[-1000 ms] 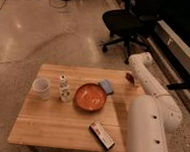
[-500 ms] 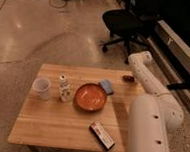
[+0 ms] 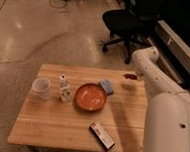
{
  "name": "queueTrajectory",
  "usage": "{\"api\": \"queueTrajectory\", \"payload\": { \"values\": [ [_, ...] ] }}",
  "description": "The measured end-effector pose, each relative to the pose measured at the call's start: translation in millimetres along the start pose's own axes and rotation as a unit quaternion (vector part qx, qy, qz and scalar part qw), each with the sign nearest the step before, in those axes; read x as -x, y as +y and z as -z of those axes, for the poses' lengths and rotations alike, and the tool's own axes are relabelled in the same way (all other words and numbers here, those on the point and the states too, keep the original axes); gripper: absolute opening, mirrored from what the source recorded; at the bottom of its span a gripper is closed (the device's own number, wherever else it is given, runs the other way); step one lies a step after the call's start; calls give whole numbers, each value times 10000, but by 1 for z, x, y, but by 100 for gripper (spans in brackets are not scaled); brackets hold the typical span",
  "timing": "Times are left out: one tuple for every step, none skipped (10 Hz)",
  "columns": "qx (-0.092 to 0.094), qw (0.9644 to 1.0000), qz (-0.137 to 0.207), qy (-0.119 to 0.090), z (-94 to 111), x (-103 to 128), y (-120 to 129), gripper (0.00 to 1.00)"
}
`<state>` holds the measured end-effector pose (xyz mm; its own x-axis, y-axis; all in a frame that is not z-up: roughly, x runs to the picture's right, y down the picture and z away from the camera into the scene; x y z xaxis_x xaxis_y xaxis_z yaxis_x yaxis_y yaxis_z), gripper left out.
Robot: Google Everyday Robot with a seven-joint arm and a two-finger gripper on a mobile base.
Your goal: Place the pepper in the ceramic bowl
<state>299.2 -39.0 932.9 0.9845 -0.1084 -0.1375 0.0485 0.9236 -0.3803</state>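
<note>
Pepper (image 3: 130, 76) at the tabletop's (image 3: 59, 122) far right edge, well apart from bowl (image 3: 90, 96); hand (image 3: 132, 79) right at pepper, closed; blue block (image 3: 106, 86) just beside bowl; bottle (image 3: 64, 88), cup (image 3: 41, 88) left of bowl; box (image 3: 102, 135) near front edge.

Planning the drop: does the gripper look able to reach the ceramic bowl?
Probably yes: the gripper sits at the table's far edge by the pepper, with only a low blue object between it and the ceramic bowl.
</note>
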Motion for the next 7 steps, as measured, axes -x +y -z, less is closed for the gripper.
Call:
{"api": "queueTrajectory", "payload": {
  "values": [
    [15, 9999, 89, -56, 13, 4, 12, 0],
    [41, 9998, 176, -126, 25, 9, 25, 0],
    [81, 9993, 297, -216, 37, 18, 41, 0],
    [162, 9980, 489, -354, 51, 34, 63, 0],
    [237, 9964, 672, -459, 62, 47, 83, 0],
    [300, 9947, 824, -535, 69, 58, 98, 0],
    [390, 9910, 1089, -679, 79, 79, 119, 0]
  ]
}}
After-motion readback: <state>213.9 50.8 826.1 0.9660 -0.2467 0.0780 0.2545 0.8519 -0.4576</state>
